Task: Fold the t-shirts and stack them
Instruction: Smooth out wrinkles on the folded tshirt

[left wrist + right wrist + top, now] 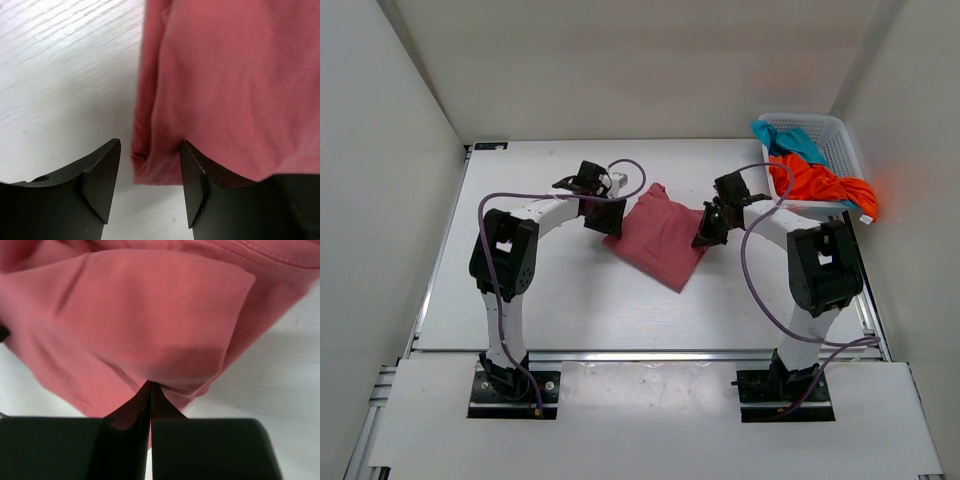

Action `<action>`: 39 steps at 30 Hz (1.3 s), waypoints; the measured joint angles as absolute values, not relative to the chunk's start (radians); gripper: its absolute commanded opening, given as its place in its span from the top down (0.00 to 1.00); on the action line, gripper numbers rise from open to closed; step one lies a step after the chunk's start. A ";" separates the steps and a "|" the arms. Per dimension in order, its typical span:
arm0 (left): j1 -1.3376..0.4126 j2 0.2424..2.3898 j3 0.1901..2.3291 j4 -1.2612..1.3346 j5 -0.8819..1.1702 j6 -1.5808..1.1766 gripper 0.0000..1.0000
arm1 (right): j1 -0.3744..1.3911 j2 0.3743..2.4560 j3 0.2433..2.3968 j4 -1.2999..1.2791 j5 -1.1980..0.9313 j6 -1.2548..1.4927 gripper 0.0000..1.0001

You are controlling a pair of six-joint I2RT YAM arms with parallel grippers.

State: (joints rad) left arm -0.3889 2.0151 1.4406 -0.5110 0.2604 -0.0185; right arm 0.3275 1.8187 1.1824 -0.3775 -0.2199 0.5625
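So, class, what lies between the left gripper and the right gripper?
The pink t-shirt lies on the table between the left gripper and the right gripper; the top view shows it.

left arm (505, 250) bent inward, jaws parted; right arm (825, 262) likewise, jaws pressed together, apparently gripping.
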 measured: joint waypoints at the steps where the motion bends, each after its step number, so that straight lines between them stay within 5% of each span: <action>1: -0.388 2.016 1.441 -0.513 0.253 -0.020 0.38 | 0.326 1.827 1.180 -0.376 -0.219 0.568 1.00; 5: -0.390 2.017 1.437 -0.514 0.233 -0.023 0.48 | 0.301 1.868 1.170 -0.374 -0.215 0.581 1.00; 10: -0.433 2.001 1.364 -0.487 0.216 -0.025 0.79 | 0.274 1.910 1.199 -0.401 -0.225 0.567 1.00; 15: -0.470 1.926 1.245 -0.446 0.216 -0.043 0.90 | 0.276 1.996 1.330 -0.446 -0.224 0.519 1.00; 18: -0.484 1.867 1.164 -0.421 0.217 -0.060 0.90 | 0.284 2.050 1.414 -0.470 -0.224 0.496 1.00; 24: -0.513 1.739 1.025 -0.443 0.220 -0.083 0.67 | 0.316 2.086 1.468 -0.475 -0.251 0.462 0.97; 30: -0.423 1.711 1.089 -0.526 0.227 -0.086 0.57 | 0.307 2.046 1.441 -0.461 -0.279 0.445 0.68; 39: -0.267 1.769 1.334 -0.511 0.260 -0.084 0.45 | 0.231 2.014 1.525 -0.391 -0.363 0.440 0.51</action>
State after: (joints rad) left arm -0.2668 1.7687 1.3342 -0.5106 0.2596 -0.0837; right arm 0.2310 2.0140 1.5246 -0.3912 -0.3630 0.4397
